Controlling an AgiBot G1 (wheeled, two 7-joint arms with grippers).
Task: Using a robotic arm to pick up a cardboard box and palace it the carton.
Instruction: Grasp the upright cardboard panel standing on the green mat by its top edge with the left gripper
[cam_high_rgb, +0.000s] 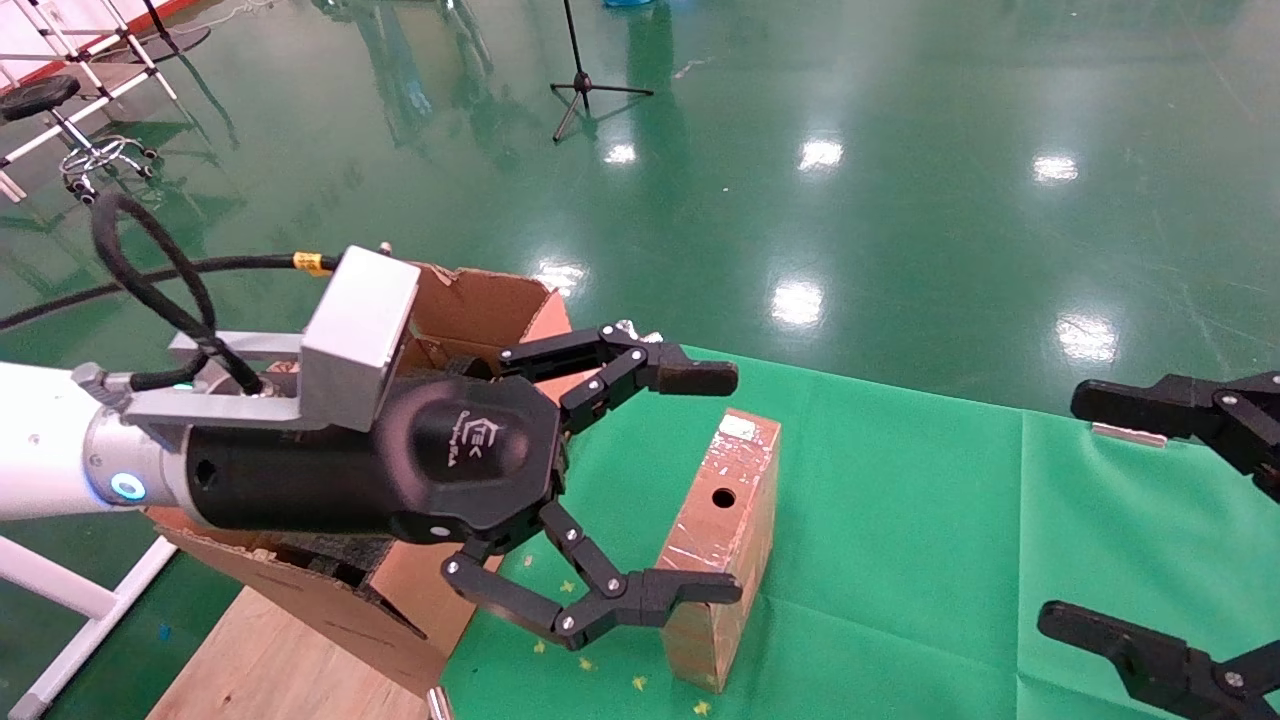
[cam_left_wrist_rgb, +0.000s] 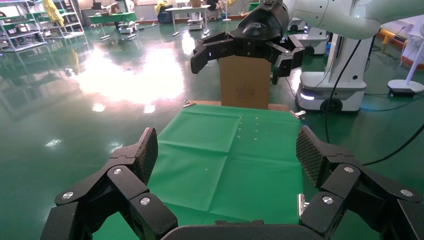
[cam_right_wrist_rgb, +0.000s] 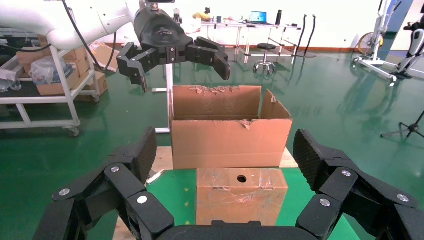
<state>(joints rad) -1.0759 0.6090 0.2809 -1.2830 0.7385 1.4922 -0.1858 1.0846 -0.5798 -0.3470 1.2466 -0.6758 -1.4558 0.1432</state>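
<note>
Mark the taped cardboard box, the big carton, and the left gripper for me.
cardboard box (cam_high_rgb: 722, 525): head view, taped face below the round hole.
carton (cam_right_wrist_rgb: 230, 142): right wrist view, front wall.
left gripper (cam_high_rgb: 715, 480): head view, midway between its open fingertips.

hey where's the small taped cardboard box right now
In the head view the cardboard box stands upright on the green cloth, just right of the carton, with the open left gripper hovering over it, not touching.

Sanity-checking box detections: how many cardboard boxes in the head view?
2. The cardboard box stands on the green cloth by the open left hand; the carton sits behind that hand, mostly covered. Its inside is hidden.
</note>
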